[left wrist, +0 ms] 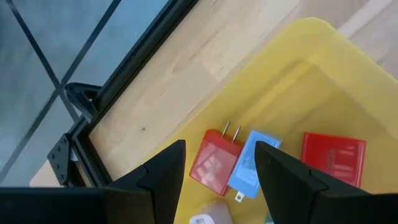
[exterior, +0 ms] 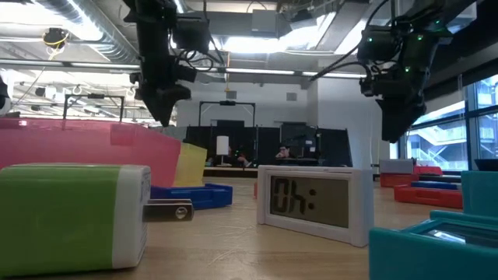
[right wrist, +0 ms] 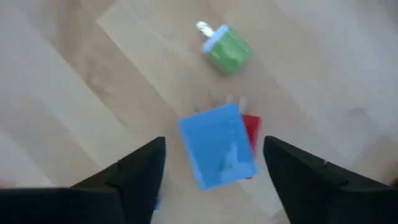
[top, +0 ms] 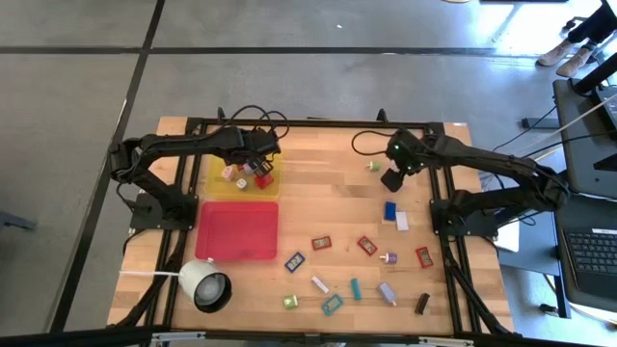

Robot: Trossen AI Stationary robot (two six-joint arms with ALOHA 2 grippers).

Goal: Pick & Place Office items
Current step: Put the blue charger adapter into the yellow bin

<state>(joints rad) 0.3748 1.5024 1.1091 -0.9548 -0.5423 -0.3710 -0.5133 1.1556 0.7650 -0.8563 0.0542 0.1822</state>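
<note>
My left gripper [top: 254, 166] [left wrist: 219, 146] hangs open over the yellow tray [top: 220, 183], holding nothing. Beneath it in the tray lie a red pronged block [left wrist: 211, 163], a light blue block [left wrist: 252, 165] and a flat red piece [left wrist: 333, 158]. My right gripper [top: 393, 180] [right wrist: 214, 140] is open above the table's far right part. In its wrist view a blue block [right wrist: 217, 154] shows between the fingers with a gap on each side, a red piece [right wrist: 251, 129] behind it, and a green block [right wrist: 227, 50] beyond. Other small items [top: 359, 289] lie flat across the near right part.
The red tray [top: 237, 229] lies just nearer than the yellow one. A white round cup-like thing with a cord [top: 207, 286] sits at the near left corner. In the low view a green-and-white block [exterior: 74, 218], a small white display [exterior: 311, 204] and a teal piece [exterior: 436, 245] stand close.
</note>
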